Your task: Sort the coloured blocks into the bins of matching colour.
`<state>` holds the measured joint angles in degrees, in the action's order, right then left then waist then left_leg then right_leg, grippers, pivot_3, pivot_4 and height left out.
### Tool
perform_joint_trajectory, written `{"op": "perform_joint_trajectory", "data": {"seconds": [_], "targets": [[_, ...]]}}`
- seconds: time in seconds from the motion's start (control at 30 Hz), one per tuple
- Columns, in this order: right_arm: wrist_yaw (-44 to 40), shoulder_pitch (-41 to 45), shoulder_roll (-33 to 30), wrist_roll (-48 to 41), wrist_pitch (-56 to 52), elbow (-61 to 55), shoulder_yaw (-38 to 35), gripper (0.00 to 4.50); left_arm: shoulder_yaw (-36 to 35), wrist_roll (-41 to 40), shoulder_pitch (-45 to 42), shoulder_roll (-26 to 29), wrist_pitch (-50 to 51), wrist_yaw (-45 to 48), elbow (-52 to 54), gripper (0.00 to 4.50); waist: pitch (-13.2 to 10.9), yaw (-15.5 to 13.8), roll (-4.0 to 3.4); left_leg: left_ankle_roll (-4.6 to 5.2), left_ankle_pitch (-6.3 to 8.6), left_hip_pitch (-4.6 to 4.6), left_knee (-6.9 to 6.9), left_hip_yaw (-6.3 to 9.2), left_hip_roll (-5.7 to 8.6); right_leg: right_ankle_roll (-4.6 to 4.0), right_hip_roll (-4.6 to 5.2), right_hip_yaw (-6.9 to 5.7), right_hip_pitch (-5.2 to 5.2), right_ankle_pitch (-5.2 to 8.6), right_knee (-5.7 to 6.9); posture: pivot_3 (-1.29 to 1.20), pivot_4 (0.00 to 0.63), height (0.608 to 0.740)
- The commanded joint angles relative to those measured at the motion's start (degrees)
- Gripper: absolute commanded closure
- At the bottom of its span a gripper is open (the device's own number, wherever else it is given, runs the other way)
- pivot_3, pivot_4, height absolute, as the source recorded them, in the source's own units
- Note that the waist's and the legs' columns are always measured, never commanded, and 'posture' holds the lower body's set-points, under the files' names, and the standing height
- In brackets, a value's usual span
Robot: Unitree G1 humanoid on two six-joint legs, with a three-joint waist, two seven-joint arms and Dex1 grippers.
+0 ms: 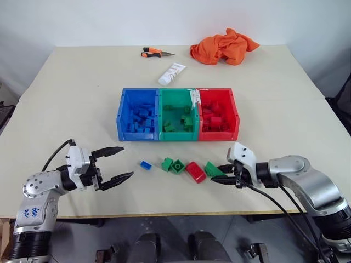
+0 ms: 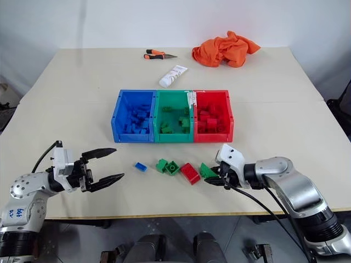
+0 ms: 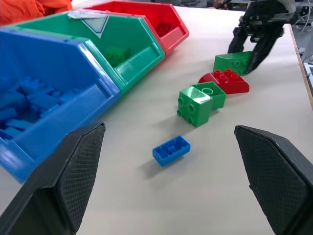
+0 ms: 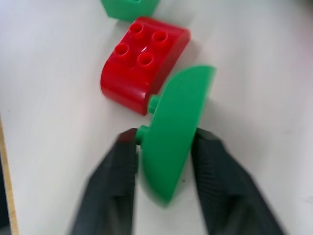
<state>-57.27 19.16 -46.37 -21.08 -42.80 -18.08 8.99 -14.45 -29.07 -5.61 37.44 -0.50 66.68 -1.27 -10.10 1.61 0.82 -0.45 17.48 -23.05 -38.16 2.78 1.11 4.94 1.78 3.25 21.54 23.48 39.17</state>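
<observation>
The blue [image 1: 122, 118], green [image 1: 176, 137] and red [image 1: 235, 118] bins stand joined in a row at mid-table, each holding several blocks of its own colour. In front of them lies a row of loose blocks: a tiny blue one [image 1: 145, 165], two small green ones [image 1: 166, 164] [image 1: 177, 166], a red one [image 1: 195, 171] and a larger curved green one [image 4: 176, 127]. My right gripper [image 1: 222, 174] is shut on the curved green block, a finger [image 4: 220, 176] pressed on each side, right beside the red block [image 4: 142, 63]. My left gripper [image 1: 123, 163] hovers open, left of the blue block [image 3: 171, 150].
At the far side of the table lie an orange cloth [image 1: 224, 46], a white tube [image 1: 172, 73] and an orange-handled tool [image 1: 156, 52]. The loose blocks sit closer to the bins than to the table's front edge [image 1: 181, 215].
</observation>
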Motion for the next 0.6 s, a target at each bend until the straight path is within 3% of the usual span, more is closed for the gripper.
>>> {"op": "perform_joint_trajectory", "data": {"seconds": [0.03,0.17,0.3,0.57,0.6], "targets": [[0.7,0.6,-0.7,-1.8,-0.3,-2.3,-3.9,3.62,-1.3,-1.0,-0.6,0.8,-0.3,0.5,-0.3,0.00,0.0,0.0,0.00,0.00,0.00,0.00,0.00,0.00,0.00,0.00,0.00,0.00,0.00,0.00,0.00,0.00,0.150,0.740],[1.9,2.1,-1.5,-3.3,-2.0,-4.3,-7.6,3.62,-0.9,-0.9,-1.2,0.5,-0.2,0.5,-0.5,0.00,0.0,0.0,0.00,0.00,0.00,0.00,0.00,0.00,0.00,0.00,0.00,0.00,0.01,0.00,0.00,0.00,0.150,0.740],[3.8,9.1,0.3,-5.0,-2.3,-3.0,-10.4,3.62,-0.3,-1.0,-2.3,0.4,0.1,1.1,-1.4,0.00,0.0,0.1,-0.02,0.00,0.00,-0.01,0.01,-0.01,0.00,0.00,0.00,0.00,0.01,0.00,0.00,0.00,0.150,0.740],[2.9,29.5,9.7,0.5,6.9,16.2,-2.9,3.62,1.4,-0.8,-6.2,0.9,1.3,4.4,-4.3,0.00,0.0,0.4,-0.02,-0.04,-0.02,0.01,0.02,-0.02,-0.01,-0.01,-0.01,-0.01,0.07,-0.01,0.06,0.00,0.150,0.740],[3.1,31.9,11.6,2.2,9.4,20.2,-1.5,3.27,1.4,-0.8,-6.7,1.1,1.2,4.8,-4.8,0.00,0.0,0.5,-0.02,-0.05,-0.03,0.01,0.02,-0.02,-0.01,-0.01,0.00,-0.02,0.08,-0.01,0.07,0.00,0.150,0.740]]}}
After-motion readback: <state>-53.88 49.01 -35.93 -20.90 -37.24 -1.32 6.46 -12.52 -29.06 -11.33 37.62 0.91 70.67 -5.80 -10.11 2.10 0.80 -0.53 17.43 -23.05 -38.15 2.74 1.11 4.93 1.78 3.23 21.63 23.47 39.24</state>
